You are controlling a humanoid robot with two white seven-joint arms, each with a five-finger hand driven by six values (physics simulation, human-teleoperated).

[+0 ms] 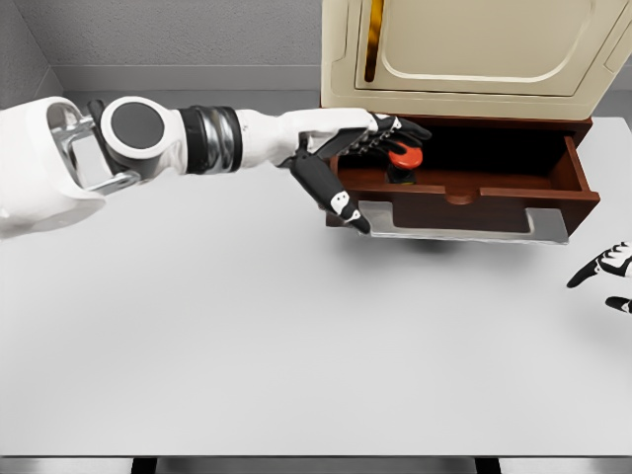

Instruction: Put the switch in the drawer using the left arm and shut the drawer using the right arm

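The switch [404,158], a red button on a dark base, sits inside the open dark-brown drawer [553,183], near its left end. My left arm reaches in from the left, and the left hand [380,158] hovers over the drawer's left corner. Its black fingers [400,128] stretch out just above the switch, and the thumb [344,202] points down outside the drawer front. The hand is open and not closed round the switch. The right hand [607,272] shows at the right edge, low over the table, with its fingers relaxed and holding nothing.
The drawer sticks out of a cream cabinet [474,59] at the back and has a grey handle plate [464,233] on its front. The grey table [247,346] spreads in front of it, and its front edge runs along the bottom.
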